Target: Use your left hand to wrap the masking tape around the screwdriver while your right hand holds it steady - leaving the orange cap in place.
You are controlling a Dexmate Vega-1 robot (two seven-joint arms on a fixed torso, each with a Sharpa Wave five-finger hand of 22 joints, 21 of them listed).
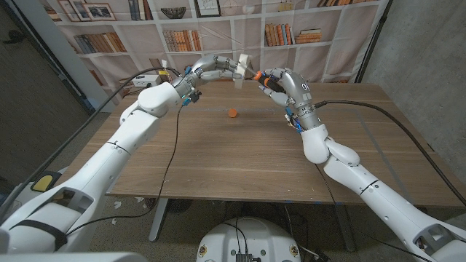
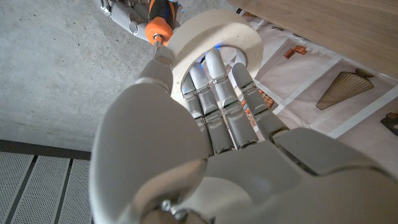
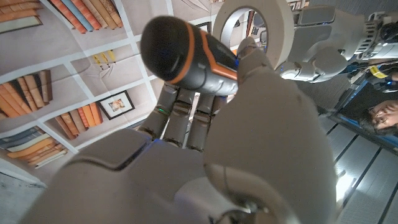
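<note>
Above the table's far middle, my left hand (image 1: 217,68) grips the cream masking tape roll (image 1: 241,67), fingers reaching through its hole in the left wrist view (image 2: 214,31). My right hand (image 1: 277,81) holds the screwdriver (image 1: 262,76) by its black and orange handle (image 3: 186,53), shaft pointing at the roll. The shaft's tip meets the roll's rim beside the orange collar (image 2: 160,25); whether it passes inside the hole is hidden. The roll's ring (image 3: 264,28) stands just beyond my right hand (image 3: 249,137). A small orange cap (image 1: 232,113) lies on the table (image 1: 240,167), below both hands.
A printed bookshelf backdrop (image 1: 182,36) hangs behind the table's far edge. Black cables (image 1: 171,156) trail over the table along both arms. A person (image 3: 380,115) is at the edge of the right wrist view.
</note>
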